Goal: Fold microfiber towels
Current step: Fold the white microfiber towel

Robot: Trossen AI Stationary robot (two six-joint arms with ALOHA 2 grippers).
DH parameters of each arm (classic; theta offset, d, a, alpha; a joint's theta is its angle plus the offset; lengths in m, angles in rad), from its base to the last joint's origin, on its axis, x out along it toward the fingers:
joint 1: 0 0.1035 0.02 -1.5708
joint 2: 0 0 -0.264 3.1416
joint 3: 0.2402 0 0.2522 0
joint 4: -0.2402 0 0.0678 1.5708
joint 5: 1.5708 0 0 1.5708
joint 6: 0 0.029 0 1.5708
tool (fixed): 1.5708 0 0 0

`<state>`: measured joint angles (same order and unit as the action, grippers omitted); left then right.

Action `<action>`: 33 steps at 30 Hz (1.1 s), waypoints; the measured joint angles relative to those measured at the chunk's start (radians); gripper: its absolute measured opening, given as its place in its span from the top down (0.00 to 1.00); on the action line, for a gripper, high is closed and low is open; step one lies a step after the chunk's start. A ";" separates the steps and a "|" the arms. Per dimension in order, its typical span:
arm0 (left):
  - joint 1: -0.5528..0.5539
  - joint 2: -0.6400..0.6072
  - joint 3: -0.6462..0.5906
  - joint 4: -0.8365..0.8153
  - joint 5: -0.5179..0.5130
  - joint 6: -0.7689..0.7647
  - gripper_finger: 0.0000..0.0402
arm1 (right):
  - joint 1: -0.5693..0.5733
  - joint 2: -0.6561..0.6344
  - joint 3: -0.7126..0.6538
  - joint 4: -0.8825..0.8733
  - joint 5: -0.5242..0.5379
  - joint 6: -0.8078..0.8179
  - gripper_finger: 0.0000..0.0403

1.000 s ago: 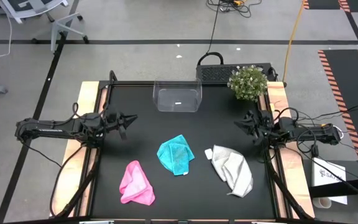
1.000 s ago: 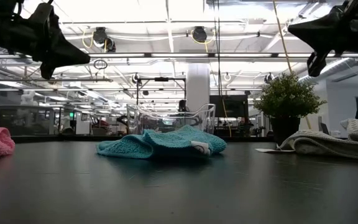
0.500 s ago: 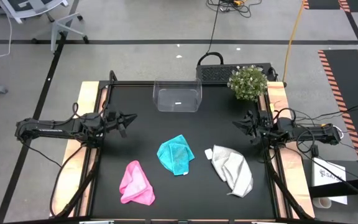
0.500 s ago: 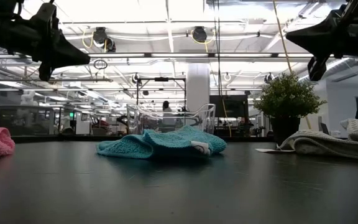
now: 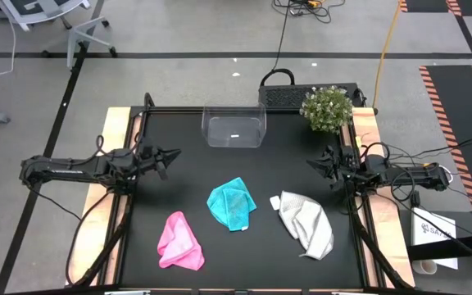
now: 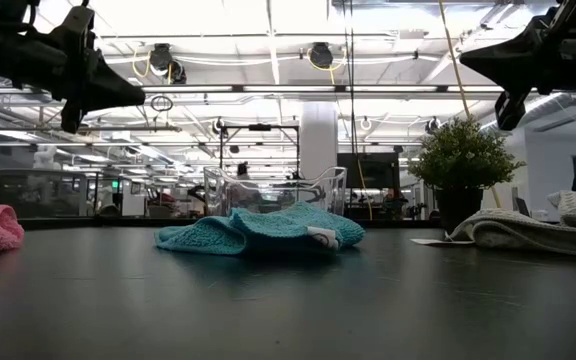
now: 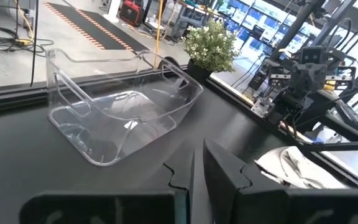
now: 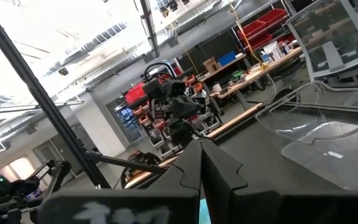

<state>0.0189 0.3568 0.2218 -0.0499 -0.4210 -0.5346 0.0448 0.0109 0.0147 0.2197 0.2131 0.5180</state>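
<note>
Stage: no towel is taken up; by how they lie, crumpled and loosely bunched, folding has not begun on any of them.
Pink towel (image 5: pixel 180 241): bunched in a heap near the table's front edge, toward the left side.
Teal towel (image 5: pixel 231 202): rumpled near the middle of the table, a white tag showing at one corner; it is apart from the other two.
Grey-white towel (image 5: pixel 306 225): spread long and creased toward the right front, a white label at its near-centre end.
Left gripper (image 5: pixel 169 155): raised over the table's left side, well apart from every towel; jaws nearly together with only a slit between the fingers, grasping nothing.
Right gripper (image 5: pixel 315 164): raised over the right edge, beyond the grey-white towel's far end; jaws clenched, empty.
Clear plastic tub (image 5: pixel 234 126): at the middle of the back edge, nothing in it.
Potted plant (image 5: pixel 327 108): at the back right corner.
Handling, as I judge it: the cloths look light, limp and plush, so they should drape and slump rather than hold a crease; the pile likely clings a little to the black table (image 5: pixel 187 188).
Where to take hold: a pinch at a free corner or hem, one gripper per corner, would let a cloth be drawn flat first; a bunched middle would only lift a wad.
</note>
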 joint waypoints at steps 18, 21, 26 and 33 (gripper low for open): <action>0.000 0.043 0.000 0.001 -0.004 0.005 0.91 | 0.000 0.217 0.200 0.085 0.102 -0.022 1.00; 0.000 0.043 0.000 0.001 -0.011 0.005 0.91 | 0.000 0.355 0.318 -0.083 0.100 -0.004 1.00; 0.000 0.044 0.000 0.001 -0.023 0.006 0.91 | 0.000 0.612 0.576 -0.432 0.059 0.065 1.00; 0.000 0.043 0.000 0.001 -0.025 0.021 0.91 | 0.001 0.946 0.913 -0.877 -0.061 0.081 1.00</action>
<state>0.0189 0.4000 0.2218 -0.0494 -0.4458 -0.5136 0.0456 0.9565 0.9278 -0.6578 0.1521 0.5993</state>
